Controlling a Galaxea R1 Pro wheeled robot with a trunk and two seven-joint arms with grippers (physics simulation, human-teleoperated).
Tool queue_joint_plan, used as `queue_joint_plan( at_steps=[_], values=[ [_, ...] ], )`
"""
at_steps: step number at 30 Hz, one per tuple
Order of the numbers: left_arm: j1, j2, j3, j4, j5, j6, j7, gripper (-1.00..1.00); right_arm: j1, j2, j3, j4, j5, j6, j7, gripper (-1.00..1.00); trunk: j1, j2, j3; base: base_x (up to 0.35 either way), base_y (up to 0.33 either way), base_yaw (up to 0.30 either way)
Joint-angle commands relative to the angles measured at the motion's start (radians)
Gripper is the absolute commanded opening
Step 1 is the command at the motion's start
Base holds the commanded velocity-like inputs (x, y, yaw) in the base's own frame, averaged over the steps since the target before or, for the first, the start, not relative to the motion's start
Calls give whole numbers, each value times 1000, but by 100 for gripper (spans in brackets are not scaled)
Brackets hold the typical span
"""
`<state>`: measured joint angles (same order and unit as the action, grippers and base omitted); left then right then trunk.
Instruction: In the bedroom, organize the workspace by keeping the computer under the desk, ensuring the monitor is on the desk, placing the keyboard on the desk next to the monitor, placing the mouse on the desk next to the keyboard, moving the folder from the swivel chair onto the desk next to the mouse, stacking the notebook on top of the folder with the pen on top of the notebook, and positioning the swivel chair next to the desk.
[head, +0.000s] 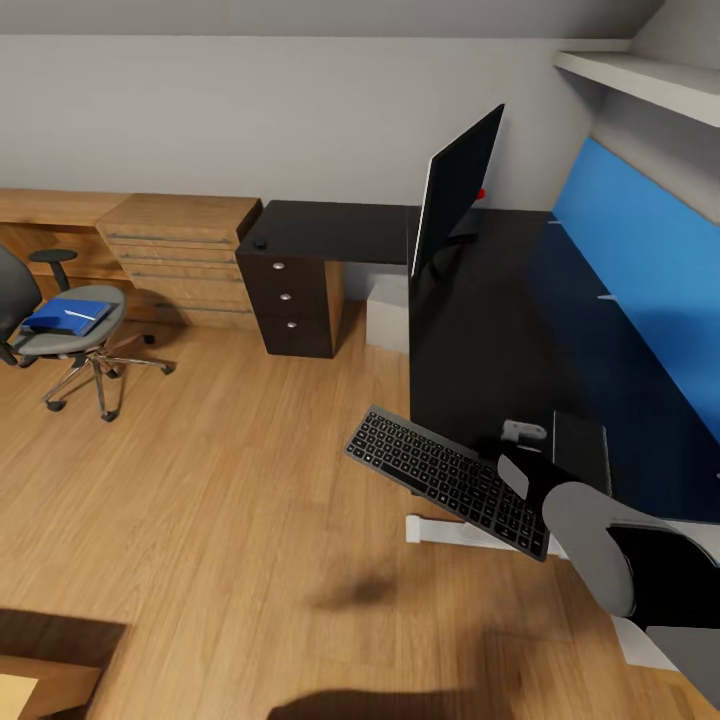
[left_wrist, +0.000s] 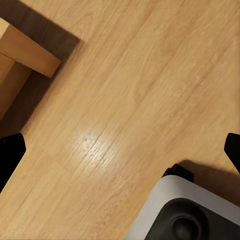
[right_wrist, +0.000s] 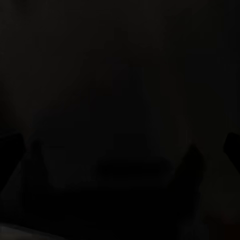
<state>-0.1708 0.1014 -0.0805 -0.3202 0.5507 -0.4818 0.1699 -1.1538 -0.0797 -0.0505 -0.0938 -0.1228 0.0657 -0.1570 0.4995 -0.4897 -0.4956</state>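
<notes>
Carrying: nothing; the keyboard (head: 448, 472) lies on the worktop, overhanging the worktop (head: 480, 330) edge above the floor.
Right gripper: above the worktop past the keyboard, fingers apart.
Left gripper: fingers apart over bare floor.
Monitor (head: 455, 190): upright on the worktop.
Advice: pick up the keyboard, keep it level, set it down flat beside the monitor.
</notes>
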Motion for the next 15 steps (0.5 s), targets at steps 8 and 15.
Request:
queue_joint_plan(
  at_steps=[8,15],
  values=[
    [0,0,-8,1,4,-2,8,100,-1,0,-3,-3,-6,-87,-2,100,0,-1,-1,0,0,0],
    [0,0,-9,3,5,-1,8,100,0,0,-6,-33,-7,-118,-2,100,0,-1,-1,0,0,0]
  ],
)
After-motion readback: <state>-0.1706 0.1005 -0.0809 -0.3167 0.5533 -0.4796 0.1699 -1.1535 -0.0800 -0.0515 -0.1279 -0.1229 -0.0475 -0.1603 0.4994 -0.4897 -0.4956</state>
